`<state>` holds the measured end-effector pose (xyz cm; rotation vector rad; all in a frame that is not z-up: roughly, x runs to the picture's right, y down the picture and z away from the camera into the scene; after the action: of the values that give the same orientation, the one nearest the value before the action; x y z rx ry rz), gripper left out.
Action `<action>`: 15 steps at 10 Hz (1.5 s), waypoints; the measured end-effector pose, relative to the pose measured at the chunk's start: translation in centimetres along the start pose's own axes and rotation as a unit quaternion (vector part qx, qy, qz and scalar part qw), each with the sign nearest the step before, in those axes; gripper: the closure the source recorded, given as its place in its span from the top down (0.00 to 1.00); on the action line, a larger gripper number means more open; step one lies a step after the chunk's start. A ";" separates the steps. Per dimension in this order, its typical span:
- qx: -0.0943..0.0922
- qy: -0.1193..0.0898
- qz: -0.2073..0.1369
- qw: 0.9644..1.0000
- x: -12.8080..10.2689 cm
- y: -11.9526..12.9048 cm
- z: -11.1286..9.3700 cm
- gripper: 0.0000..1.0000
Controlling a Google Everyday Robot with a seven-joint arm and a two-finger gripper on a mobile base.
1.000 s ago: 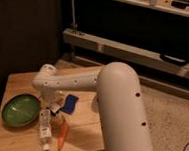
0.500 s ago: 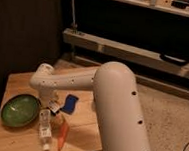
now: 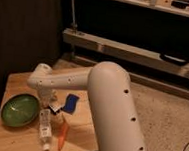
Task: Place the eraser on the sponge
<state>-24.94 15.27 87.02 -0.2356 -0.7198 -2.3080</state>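
My gripper [image 3: 53, 105] is down at the wooden table [image 3: 17, 82], just left of the blue sponge [image 3: 71, 103]. It is shut on the eraser [image 3: 55, 107], a small white and dark bar that shows at the fingertips, low against the tabletop. The white arm runs in from the right and hides most of the hand. The sponge lies flat on the table, a short way right of the gripper and apart from it.
A round green plate [image 3: 19, 110] sits at the left of the table. A long white tube [image 3: 44, 129] and an orange carrot [image 3: 62, 135] lie in front of the gripper near the table's front edge. A dark shelf unit stands behind.
The gripper has closed on the eraser at the table. The arm has stayed almost in place beside the sponge.
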 end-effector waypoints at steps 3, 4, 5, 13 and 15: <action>0.001 0.004 0.002 1.000 -0.1 0.2 -0.3 0.21; 0.006 0.017 0.012 1.000 -0.4 0.5 -1.2 0.21; 0.008 0.030 0.025 0.999 -0.9 1.3 -2.4 0.21; 0.050 0.116 0.142 0.982 -4.6 12.1 -20.7 0.21; 0.058 0.117 0.164 0.978 -5.5 14.1 -22.1 0.21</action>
<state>-10.69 -2.46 72.84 -0.0234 -0.6389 -1.9337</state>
